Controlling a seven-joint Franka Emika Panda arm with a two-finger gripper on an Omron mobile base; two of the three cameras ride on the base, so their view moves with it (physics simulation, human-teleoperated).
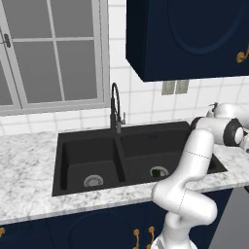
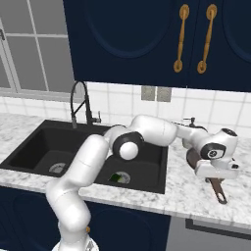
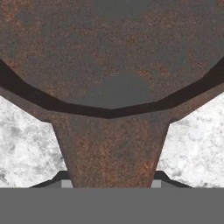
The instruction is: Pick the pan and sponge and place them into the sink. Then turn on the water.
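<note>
The white arm reaches out to the right of the matte black double-basin sink (image 2: 29, 147), with its tool (image 2: 215, 172) low over the round, shallow, rusty reddish-brown pan (image 2: 192, 158), which sits on the white-grey marbled stone desk (image 2: 196, 196) just right of the sink. The pan's thin handle (image 2: 219, 191) sticks out toward the front edge of the desk. In the hand view the handle root (image 3: 111, 148) runs straight up the middle into the pan rim (image 3: 109, 111), and the dark finger tips (image 3: 61, 177) sit on either side of it, close to its edges; I cannot tell whether they are clamped on it yet or just straddling it. The small yellow-green sponge with a dark green top (image 2: 116, 177) already lies in the sink's right basin, near the round silver drain (image 2: 122, 177). The black arched spring-neck faucet (image 1: 115, 109) stands behind the divider, with no stream visible. Handling judgement: the pan looks rigid and fairly heavy, with a rough surface, so probably not slippery. Gripping the flat handle near the rim is sensible, as it keeps the weight close and limits sag or twist. Risk: the bowl could swing or tip when it lifts.
</note>
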